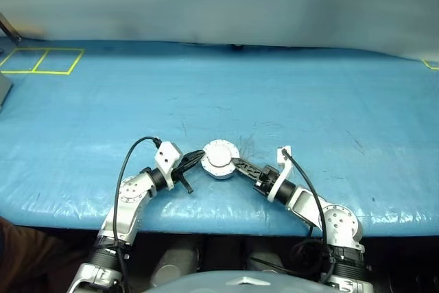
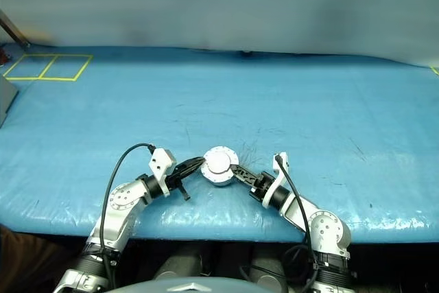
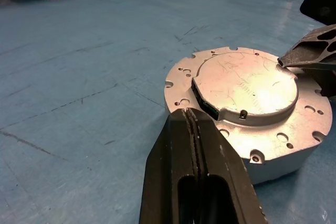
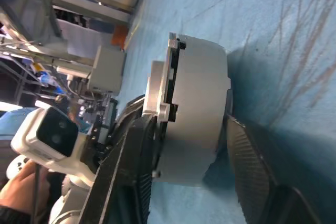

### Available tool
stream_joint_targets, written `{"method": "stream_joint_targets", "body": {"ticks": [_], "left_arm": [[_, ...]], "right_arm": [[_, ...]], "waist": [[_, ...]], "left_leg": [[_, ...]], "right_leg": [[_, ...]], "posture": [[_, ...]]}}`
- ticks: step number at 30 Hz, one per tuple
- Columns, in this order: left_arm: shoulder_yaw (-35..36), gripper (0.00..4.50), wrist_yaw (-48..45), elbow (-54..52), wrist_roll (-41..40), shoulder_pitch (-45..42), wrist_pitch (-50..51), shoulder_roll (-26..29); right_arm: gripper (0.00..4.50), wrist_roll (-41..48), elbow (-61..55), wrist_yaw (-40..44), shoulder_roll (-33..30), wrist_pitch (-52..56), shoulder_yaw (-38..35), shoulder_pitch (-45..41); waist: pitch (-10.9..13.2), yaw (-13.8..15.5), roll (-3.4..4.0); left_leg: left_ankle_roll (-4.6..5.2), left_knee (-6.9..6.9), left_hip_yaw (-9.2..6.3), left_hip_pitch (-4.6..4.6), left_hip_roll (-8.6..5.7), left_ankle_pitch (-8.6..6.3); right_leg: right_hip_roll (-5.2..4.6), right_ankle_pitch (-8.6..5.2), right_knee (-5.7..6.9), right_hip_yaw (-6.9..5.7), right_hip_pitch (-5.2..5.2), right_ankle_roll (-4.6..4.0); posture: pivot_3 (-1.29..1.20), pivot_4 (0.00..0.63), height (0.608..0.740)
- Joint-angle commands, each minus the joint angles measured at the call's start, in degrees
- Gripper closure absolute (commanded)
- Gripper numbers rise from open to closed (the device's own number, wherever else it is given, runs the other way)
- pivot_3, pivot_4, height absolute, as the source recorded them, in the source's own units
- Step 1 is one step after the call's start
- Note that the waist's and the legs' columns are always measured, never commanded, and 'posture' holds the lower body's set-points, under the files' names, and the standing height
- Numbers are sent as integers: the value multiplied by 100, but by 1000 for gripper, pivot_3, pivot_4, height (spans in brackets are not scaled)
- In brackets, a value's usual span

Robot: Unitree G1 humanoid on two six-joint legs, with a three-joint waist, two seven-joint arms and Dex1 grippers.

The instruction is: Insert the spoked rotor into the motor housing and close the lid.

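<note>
**A:** Near the front edge of the blue tabletop (image 1: 288,94), between the two arms, sits the motor housing (image 1: 220,159) with the lid (image 3: 247,87) already on top. No windings or spoked rotor can be seen, so I judge the rotor is inside.

**B:** Where are the claws relative to it?

**A:** The left claw (image 1: 194,160) comes in from the left, its two fingers pressed together with nothing between them, the tip right at the housing's rim beside the lid's raised centre. The right claw (image 4: 184,145) comes in from the right and straddles the puck: one finger lies over the lid face, the other under the base, jaws partly open. Whether they already pinch it, I cannot tell.

**B:** So the coming move turns on what?

**A:** My guess: the housing's flat axis stands upright, so the right claw squeezes along it to seat the lid while the left braces the side. Both arms are about equally near.

**B:** Any writing?

**A:** Only faint scratches on the lid; nothing readable.
</note>
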Motion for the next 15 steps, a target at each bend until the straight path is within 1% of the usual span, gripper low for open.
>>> {"method": "stream_joint_targets", "body": {"ticks": [1,9,11,15], "left_arm": [[-119,4500,-30,50,83,53,33,5],[-28,4500,79,20,-8,20,28,-95],[104,4500,215,-20,-138,-7,63,-224],[626,4500,800,-199,-776,-96,575,-768]], "right_arm": [[3343,149,-62,-16,38,46,98,-3],[3349,198,-22,-103,37,6,68,-23],[3349,267,-11,-157,75,-28,-17,-35],[3349,797,52,-430,315,-124,-464,-175]], "waist": [[0,-7,2],[1,-9,3],[2,-10,3],[12,-27,3]], "left_leg": [[0,0,1,1,0,0],[0,0,1,1,0,0],[0,0,1,0,0,0],[0,1,0,-3,0,0]], "right_leg": [[0,0,0,1,0,0],[0,0,0,1,0,1],[0,0,0,0,0,1],[0,1,1,1,-4,2]], "posture": [[0,150,740],[0,150,740],[0,150,740],[0,150,740]]}}
